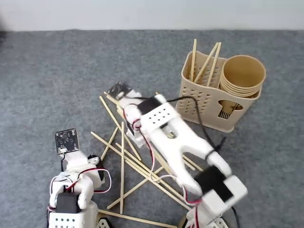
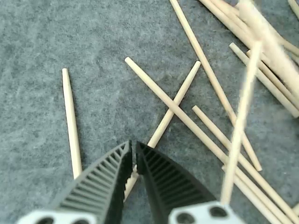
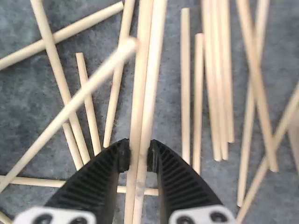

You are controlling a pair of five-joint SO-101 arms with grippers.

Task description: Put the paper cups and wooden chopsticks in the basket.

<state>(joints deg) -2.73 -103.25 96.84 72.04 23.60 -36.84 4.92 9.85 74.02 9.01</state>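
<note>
Far left, the white left arm (image 1: pixel 71 194) sits folded at the near edge of the grey carpeted tabletop (image 1: pixel 42 76). Its black left hand (image 2: pixel 134 148) is pressed almost together. One pale stick (image 2: pixel 187 81) runs under the slit, and we can't tell if it's actually nipped.

Next over is the loose heap of pale wooden chopsticks (image 1: pixel 122 166): a dozen or so, crisscrossed and too tangled for an exact count. The white right arm (image 1: pixel 180 147) lies across the heap, and its right hand (image 3: pixel 138 156) is pinching two sticks (image 3: pixel 139 93) side by side.

Back right stands one beige perforated plastic basket (image 1: pixel 204 102), close to the heap and near the back edge where the grey meets a white wall (image 1: pixel 142 14). We count at least three standing chopsticks (image 1: pixel 194 54) in its left compartment. The right one holds one stack of tan paper cups (image 1: pixel 243 73), about five rims.

The widest stretch of grey lies left and back of the heap.
</note>
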